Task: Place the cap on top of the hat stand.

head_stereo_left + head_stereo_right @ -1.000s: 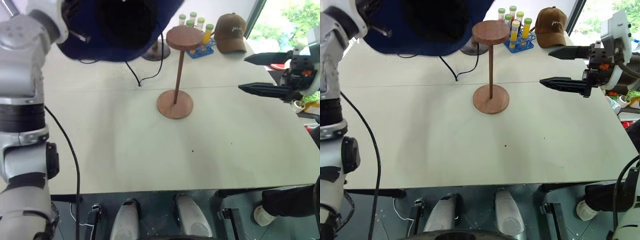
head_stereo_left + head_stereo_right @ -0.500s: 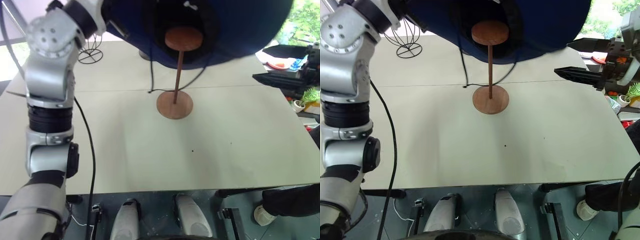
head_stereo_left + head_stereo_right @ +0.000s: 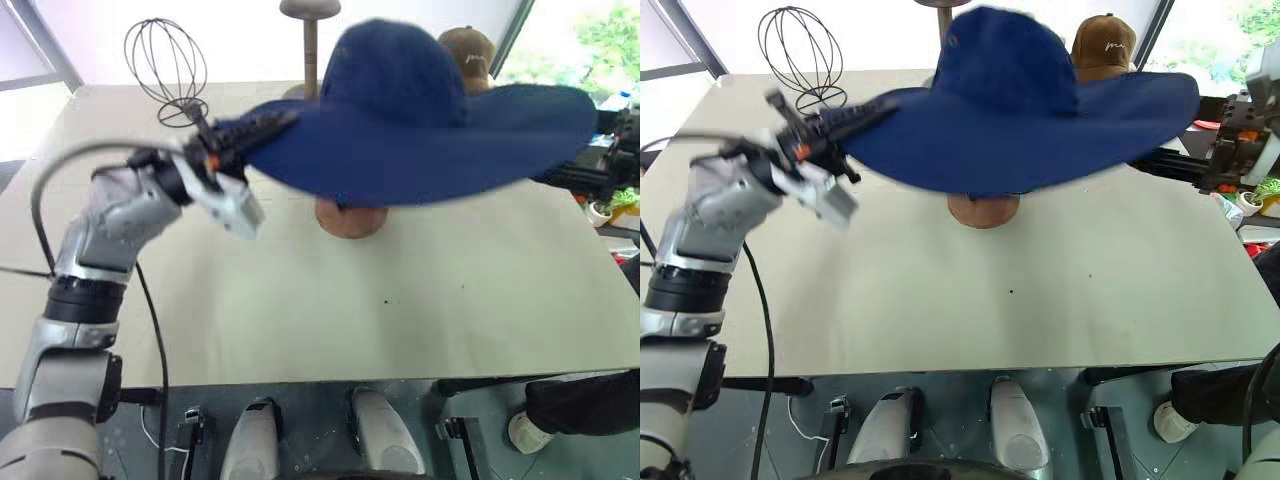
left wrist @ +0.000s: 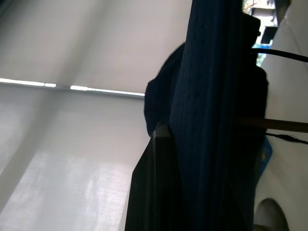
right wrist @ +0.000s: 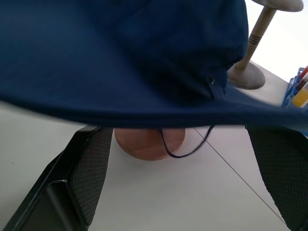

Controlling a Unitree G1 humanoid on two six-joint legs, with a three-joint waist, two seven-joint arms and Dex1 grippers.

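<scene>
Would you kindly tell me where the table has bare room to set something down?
The near table between the stand's base and the front edge is bare. The far side is crowded: wire stand, dark stand, brown cap, and the navy hat overhanging.
</scene>
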